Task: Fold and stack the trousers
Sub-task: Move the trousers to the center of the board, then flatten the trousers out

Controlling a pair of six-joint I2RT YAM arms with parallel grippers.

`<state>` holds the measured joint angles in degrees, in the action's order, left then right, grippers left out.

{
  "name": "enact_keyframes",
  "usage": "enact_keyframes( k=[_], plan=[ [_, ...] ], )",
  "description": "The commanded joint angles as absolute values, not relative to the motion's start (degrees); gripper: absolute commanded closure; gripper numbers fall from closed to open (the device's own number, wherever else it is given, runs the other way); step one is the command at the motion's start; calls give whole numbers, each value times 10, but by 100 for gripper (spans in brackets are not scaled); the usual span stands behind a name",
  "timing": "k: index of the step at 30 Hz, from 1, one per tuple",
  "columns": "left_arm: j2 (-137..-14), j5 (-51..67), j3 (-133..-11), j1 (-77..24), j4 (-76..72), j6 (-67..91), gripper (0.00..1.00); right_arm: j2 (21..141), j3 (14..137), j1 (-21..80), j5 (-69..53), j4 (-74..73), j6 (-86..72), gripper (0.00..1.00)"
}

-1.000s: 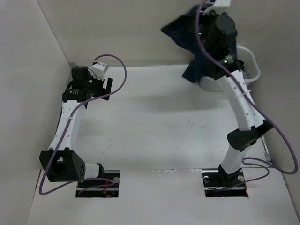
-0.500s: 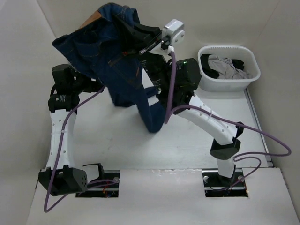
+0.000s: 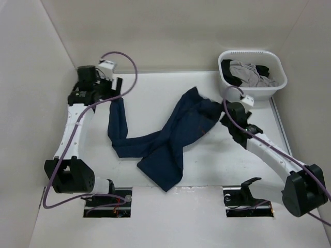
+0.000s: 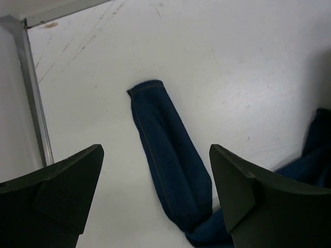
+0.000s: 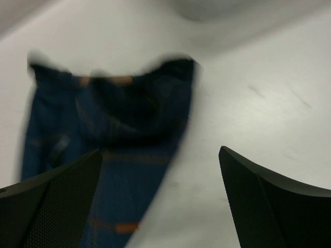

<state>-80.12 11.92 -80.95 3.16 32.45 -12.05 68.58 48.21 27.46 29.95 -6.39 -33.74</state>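
The dark blue trousers (image 3: pixel 173 137) lie crumpled on the table. Their waist (image 3: pixel 199 106) is at the right, one leg runs to the front middle, and the other bends left and up to a hem (image 3: pixel 116 103). My left gripper (image 3: pixel 115 87) hangs open just behind that hem; the left wrist view shows the leg (image 4: pixel 165 150) below the open left gripper (image 4: pixel 156 151). My right gripper (image 3: pixel 223 119) is open beside the waist and holds nothing. In the blurred right wrist view the waist (image 5: pixel 119 129) lies ahead of the open right gripper (image 5: pixel 159 152).
A white basket (image 3: pixel 252 52) stands at the back right with a grey garment (image 3: pixel 248 75) and a black garment (image 3: pixel 264 70) inside. Walls close in the table at the left, back and right. A metal strip (image 4: pixel 33 98) runs along the left edge.
The right gripper carried the trousers from above the basket across the table, then opened and let them drop. The right arm has swung down to the right. The left arm stayed at back left.
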Motion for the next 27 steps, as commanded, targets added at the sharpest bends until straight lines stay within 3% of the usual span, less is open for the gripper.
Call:
enact_keyframes(
  k=[1, 8, 18, 20, 21, 22, 23, 24, 25, 27],
  plan=[
    [-775, 77, -785, -51, 374, -224, 16, 629, 415, 208, 167, -119, -454, 0],
    [-712, 65, -630, -234, 432, -292, 17, 650, 423, 302, 202, -109, -483, 0],
    [-752, 10, -472, -264, 339, -305, 19, 901, 554, 309, 208, -52, -511, 0],
    [-766, 8, -458, -268, 323, -309, 25, 937, 566, 293, 186, -50, -526, 0],
    [-775, 8, -451, -269, 316, -310, 37, 943, 564, 287, 168, -44, -539, 9],
    [-785, 8, -445, -269, 309, -310, 50, 940, 553, 283, 160, -34, -547, 24],
    [-794, 6, -440, -267, 302, -311, 62, 929, 540, 283, 158, -22, -550, 40],
    [-808, 1, -437, -260, 291, -311, 77, 906, 516, 283, 159, -9, -555, 64],
    [-820, -9, -437, -251, 283, -313, 84, 882, 499, 283, 163, -5, -558, 80],
    [-847, -37, -452, -221, 252, -314, 94, 818, 457, 286, 175, -2, -562, 98]
  ],
)
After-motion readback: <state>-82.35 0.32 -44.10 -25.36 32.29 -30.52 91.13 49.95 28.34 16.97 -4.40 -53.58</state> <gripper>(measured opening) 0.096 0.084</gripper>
